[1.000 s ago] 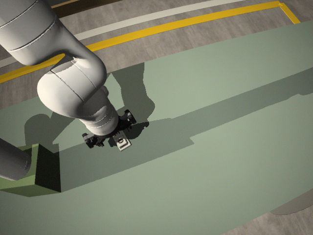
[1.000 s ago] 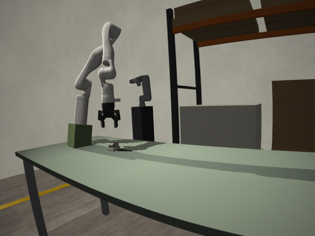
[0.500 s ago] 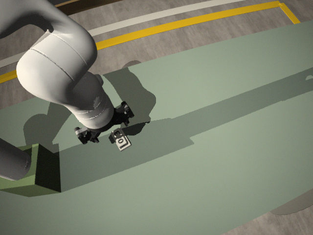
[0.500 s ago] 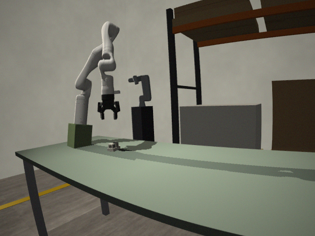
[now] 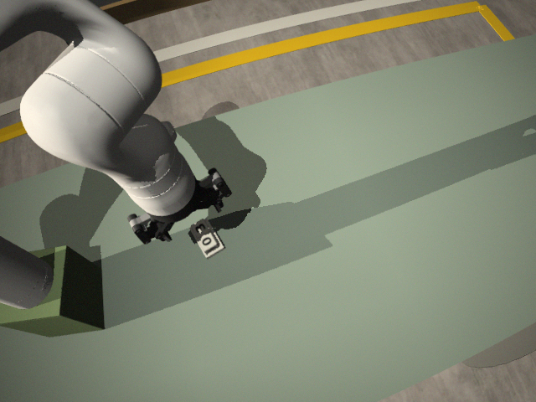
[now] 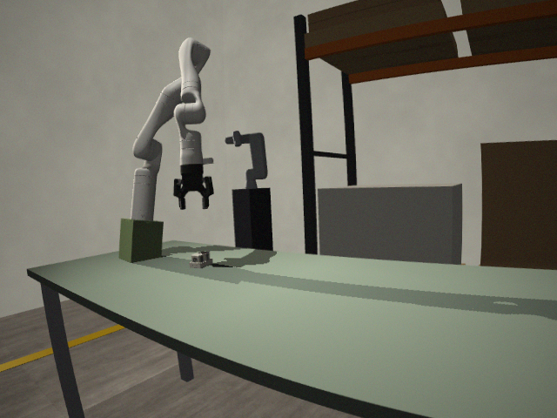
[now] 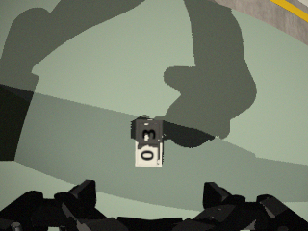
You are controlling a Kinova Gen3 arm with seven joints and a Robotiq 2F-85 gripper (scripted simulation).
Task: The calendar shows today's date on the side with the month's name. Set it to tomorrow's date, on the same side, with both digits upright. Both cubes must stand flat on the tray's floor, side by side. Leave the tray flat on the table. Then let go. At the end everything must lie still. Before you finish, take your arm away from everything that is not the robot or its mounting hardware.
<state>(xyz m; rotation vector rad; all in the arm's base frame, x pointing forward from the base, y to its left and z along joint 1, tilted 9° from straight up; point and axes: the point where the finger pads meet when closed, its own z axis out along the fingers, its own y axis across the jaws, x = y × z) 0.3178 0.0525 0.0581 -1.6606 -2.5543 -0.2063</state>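
Pale green and smooth, the tabletop surface (image 5: 389, 280) (image 6: 337, 324) (image 7: 96, 130) carries bands of shadow, and in the exterior view we see a black-posted shelf rack with orange beams (image 6: 304, 135) behind it at about 2 o'clock. Our black two-finger gripper (image 5: 192, 221) (image 6: 193, 205) (image 7: 149, 194) hangs above the surface, its fingers released, spread wide and grasping nothing. Well below them, apart from the fingers, we find the small block calendar (image 5: 212, 246) (image 6: 199, 259) (image 7: 148, 143) resting on the surface, at about 8 o'clock from the middle of the top view. From the calendar, the green box-shaped pedestal (image 5: 82, 290) (image 6: 140, 241) stands near 8 o'clock there. In the wrist view we read a black 3 towards 12 o'clock and a black 0 towards 6 o'clock, both turned sideways; the month's name we cannot make out.
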